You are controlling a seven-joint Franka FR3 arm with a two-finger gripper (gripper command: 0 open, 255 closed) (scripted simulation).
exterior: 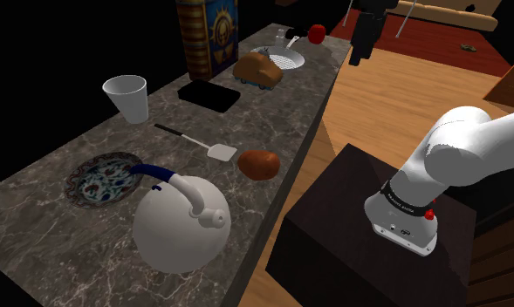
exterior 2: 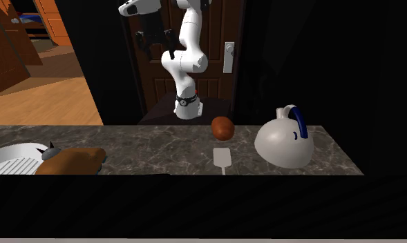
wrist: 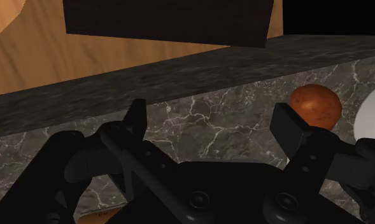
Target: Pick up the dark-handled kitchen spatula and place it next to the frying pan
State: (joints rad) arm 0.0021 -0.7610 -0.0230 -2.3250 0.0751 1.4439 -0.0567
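The spatula point(exterior: 194, 142) lies flat on the marble counter point(exterior: 63, 244), its thin dark handle pointing toward the white cup and its white blade point(exterior 2: 222, 159) toward the counter's front edge. The frying pan point(exterior: 284, 58) is white with a ridged inside and sits at the counter's far end; it is also the pan point(exterior 2: 12, 157) at the second exterior view's left. My black gripper point(exterior: 359, 54) hangs high above the wooden floor, off the counter's edge and well away from the spatula. In the wrist view the gripper point(wrist: 211, 124) is open, with nothing between its fingers point(wrist: 288, 127).
A brown round item point(exterior: 259, 164) lies just beside the spatula's blade. A big white kettle point(exterior: 178, 218) with a blue handle, a patterned plate point(exterior: 105, 179), a white cup point(exterior: 126, 96), a black tray point(exterior: 209, 94), a bread loaf point(exterior: 257, 68) and a tall box point(exterior: 207, 35) share the counter.
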